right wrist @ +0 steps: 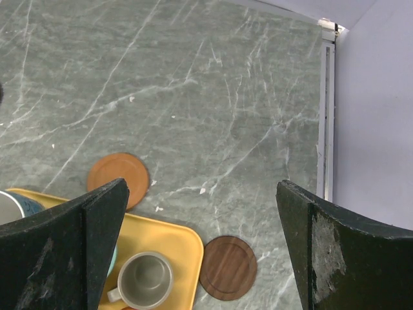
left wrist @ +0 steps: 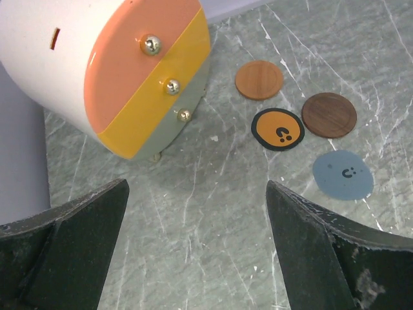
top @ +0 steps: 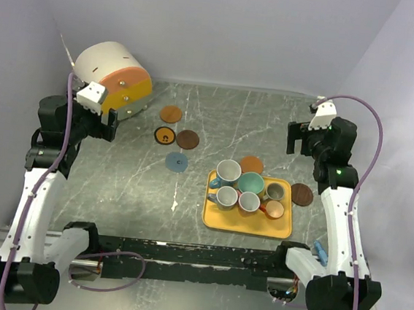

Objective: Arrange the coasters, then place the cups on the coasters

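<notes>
I see the left gripper [left wrist: 197, 194] and the right gripper [right wrist: 201, 194] with jaws wide apart, holding nothing. The cups [top: 250, 182] stand crowded on the yellow tray [top: 222, 221], and the coasters [top: 187, 139] lie on the table [top: 268, 124] near it

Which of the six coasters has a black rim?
The yellow-orange coaster in the left group, lying beside that group's dark brown coaster. It alone is ringed in black; the others have plain edges.

Six coasters [top: 187, 139]: two orange, two dark brown, one slate blue, one yellow-orange with a dark rim. Six cups [top: 250, 183], one yellow tray [top: 241, 223], one white-and-orange cylinder [top: 109, 69].
</notes>
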Robot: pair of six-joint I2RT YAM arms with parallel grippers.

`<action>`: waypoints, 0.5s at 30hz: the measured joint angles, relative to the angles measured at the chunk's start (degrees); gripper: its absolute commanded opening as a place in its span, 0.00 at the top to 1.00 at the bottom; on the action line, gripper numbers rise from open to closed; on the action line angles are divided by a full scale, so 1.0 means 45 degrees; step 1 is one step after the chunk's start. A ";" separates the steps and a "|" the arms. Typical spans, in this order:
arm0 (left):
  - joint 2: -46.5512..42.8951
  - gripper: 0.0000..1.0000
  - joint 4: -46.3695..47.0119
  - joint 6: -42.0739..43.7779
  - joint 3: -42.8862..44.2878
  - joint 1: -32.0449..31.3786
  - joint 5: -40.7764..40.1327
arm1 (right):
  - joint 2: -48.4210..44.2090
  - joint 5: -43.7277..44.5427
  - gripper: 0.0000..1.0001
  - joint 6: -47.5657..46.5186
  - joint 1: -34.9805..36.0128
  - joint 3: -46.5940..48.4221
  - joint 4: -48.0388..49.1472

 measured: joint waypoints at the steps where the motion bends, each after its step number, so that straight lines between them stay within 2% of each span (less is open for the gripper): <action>1: 0.0000 0.00 0.0005 0.0019 -0.0058 0.0000 0.0068 | -0.0024 -0.0005 0.00 -0.0029 0.0000 -0.0010 0.0000; 15: -0.0005 0.00 0.0039 0.0180 -0.0209 0.0015 0.0792 | -0.0029 0.0005 0.00 -0.0083 0.0131 -0.0019 -0.0097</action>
